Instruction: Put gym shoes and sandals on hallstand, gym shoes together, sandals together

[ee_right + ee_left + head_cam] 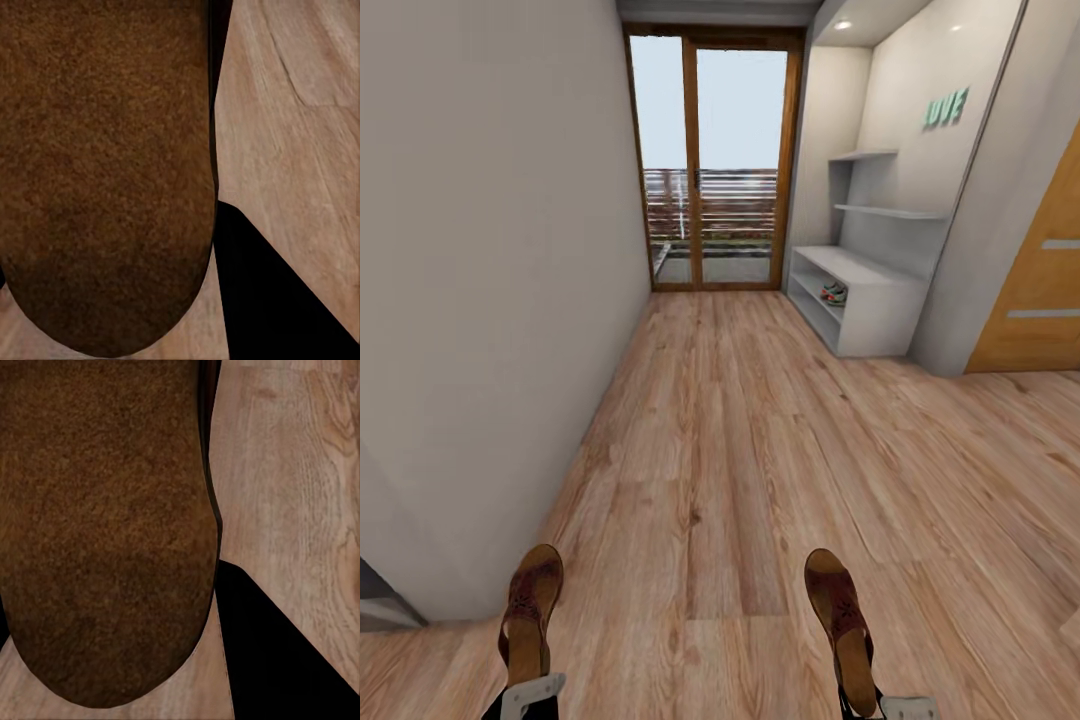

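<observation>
I hold one brown sandal in each hand, low in the head view. My left gripper is shut on the heel of the left sandal. My right gripper is shut on the heel of the right sandal. Each wrist view shows a sandal's brown sole close up beside a dark finger. Both sandals hang above the corridor floor. The light-grey hallstand stands far ahead on the right. Gym shoes sit on its open lower shelf.
A plain wall runs along the left. A wood-framed glass door closes the corridor's far end. An orange wooden door is at the right, past the hallstand's alcove. A grey edge shows at the lower left.
</observation>
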Motion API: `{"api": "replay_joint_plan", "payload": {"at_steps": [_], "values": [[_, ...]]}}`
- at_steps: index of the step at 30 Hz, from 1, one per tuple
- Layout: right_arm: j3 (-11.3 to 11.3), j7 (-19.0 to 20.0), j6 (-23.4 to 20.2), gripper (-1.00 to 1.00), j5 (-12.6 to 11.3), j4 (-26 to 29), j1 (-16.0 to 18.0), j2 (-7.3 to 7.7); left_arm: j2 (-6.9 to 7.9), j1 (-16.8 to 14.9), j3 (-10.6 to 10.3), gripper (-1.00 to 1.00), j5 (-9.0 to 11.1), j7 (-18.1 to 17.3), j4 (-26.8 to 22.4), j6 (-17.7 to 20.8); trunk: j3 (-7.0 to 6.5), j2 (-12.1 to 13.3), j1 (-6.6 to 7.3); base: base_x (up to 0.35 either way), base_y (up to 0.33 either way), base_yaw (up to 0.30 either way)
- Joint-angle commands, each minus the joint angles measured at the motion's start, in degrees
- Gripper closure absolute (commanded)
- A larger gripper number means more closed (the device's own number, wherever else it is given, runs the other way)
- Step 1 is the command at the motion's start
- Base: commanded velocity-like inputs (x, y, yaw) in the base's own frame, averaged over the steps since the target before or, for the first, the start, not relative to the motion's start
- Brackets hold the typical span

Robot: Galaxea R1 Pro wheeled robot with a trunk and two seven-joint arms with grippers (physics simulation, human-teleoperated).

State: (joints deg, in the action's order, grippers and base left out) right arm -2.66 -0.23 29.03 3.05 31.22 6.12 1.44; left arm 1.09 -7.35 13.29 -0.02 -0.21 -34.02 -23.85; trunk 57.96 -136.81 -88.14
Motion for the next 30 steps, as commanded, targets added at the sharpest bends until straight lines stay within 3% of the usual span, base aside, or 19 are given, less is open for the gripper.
{"api": "replay_joint_plan", "payload": {"at_steps": [1, 30], "values": [[-0.2, 0.1, 0.1, 1.00, 0.1, 0.0, 0.0, -0.03, -0.02, 0.0, 0.1, 1.00, -0.2, 0.0, 0.0, -0.1, 0.05, 0.0, -0.02, 0.339, 0.000, 0.000], [-0.2, 0.1, 0.1, 1.00, 0.2, -0.1, 0.0, -0.03, -0.04, 0.0, 0.1, 1.00, -0.1, 0.0, 0.1, -0.1, 0.05, 0.0, -0.02, 0.339, 0.000, 0.000]]}}
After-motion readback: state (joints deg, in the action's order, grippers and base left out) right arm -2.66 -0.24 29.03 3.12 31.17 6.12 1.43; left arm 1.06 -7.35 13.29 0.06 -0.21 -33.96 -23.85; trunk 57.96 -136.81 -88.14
